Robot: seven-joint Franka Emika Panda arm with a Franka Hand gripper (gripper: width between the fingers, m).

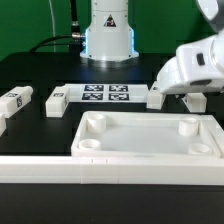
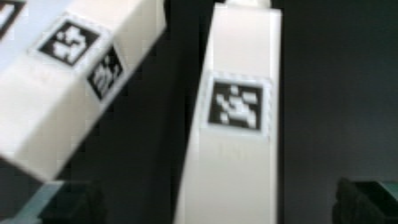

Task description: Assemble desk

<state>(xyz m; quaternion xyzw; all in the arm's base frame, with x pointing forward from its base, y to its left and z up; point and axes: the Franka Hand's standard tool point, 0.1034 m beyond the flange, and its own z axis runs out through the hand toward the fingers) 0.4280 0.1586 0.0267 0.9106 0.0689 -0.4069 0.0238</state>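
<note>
While the claw (image 1: 183, 102) hangs wide open and empty over the tabletop (image 1: 40, 135) at the exterior view's right, 1 leg (image 2: 240, 110) lies between its fingers (image 2: 71, 205), clear of both. 2nd leg (image 2: 80, 80) lies tilted beside it. Desk top (image 1: 150, 135) sits front centre, with the marker board (image 1: 105, 94) behind it.

Green backdrop wall (image 1: 28, 22) at 10 through 2 o'clock; matte black counter (image 1: 40, 135) from 8 to 4 o'clock; even lighting.

one desk top (image 1: 148, 152), four legs (image 1: 55, 100)
</note>
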